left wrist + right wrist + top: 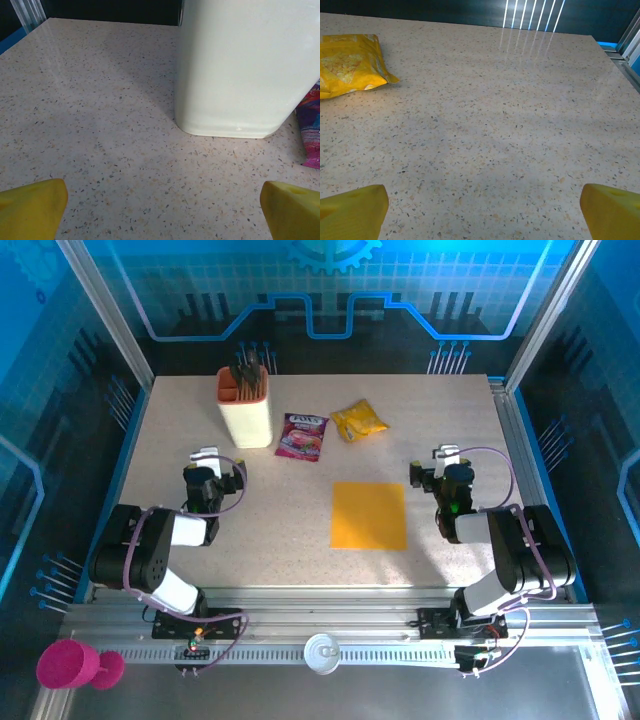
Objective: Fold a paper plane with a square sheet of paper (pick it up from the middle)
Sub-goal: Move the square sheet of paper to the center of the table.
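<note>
Left gripper (164,206) and right gripper (484,207), both spread wide and empty over the bare table (270,530). The square sheet of paper (369,515) lies flat between the arms, nearer the right, with open tabletop all round; the beige holder (240,70) stands close ahead of the left gripper.

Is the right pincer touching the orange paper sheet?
Apart. Top external view shows bare table between the right pincer and the square sheet of paper, which lies flat.
</note>
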{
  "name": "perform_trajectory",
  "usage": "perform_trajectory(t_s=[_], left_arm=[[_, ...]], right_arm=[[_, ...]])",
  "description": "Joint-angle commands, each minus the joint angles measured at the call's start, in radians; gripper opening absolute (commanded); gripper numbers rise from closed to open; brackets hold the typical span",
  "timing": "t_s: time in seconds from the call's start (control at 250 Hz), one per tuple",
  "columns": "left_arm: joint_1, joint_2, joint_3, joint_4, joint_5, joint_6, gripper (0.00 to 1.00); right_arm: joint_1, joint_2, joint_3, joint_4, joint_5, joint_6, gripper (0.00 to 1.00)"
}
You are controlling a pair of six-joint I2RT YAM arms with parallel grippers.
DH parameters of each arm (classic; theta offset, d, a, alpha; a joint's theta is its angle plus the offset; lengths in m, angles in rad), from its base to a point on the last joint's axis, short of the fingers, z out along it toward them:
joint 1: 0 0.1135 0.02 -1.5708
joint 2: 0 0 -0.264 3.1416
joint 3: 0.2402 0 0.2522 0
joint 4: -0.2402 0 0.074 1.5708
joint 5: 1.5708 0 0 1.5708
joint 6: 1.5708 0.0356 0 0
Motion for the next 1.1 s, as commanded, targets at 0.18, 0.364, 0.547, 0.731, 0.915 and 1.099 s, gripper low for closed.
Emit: perform_trajectory(t_s=[0.18,0.364,0.547,0.731,0.915,1.099], left_arm=[[-0.002,0.012,0.007,0.040,0.018,0.011,1.00],[-0.002,0.012,0.007,0.040,0.019,0.011,1.00],[0.000,0.013,0.011,0.034,0.023,0.010,1.00],[0.009,0.009,0.015,0.022,0.038,0.005,1.00],[0.007,0.011,0.018,0.018,0.036,0.005,1.00],[0.007,0.010,0.012,0.031,0.035,0.007,1.00]], right_arm=[[0.003,0.004,0.009,0.032,-0.003,-0.008,0.99],[0.004,0.003,0.010,0.030,-0.006,-0.007,0.99],[0.002,0.004,0.011,0.029,-0.008,-0.007,0.99],[0.002,0.004,0.012,0.029,-0.012,-0.005,0.99],[-0.002,0.004,0.012,0.026,-0.014,-0.005,0.99],[0.000,-0.003,0.010,0.034,0.005,-0.004,0.99]])
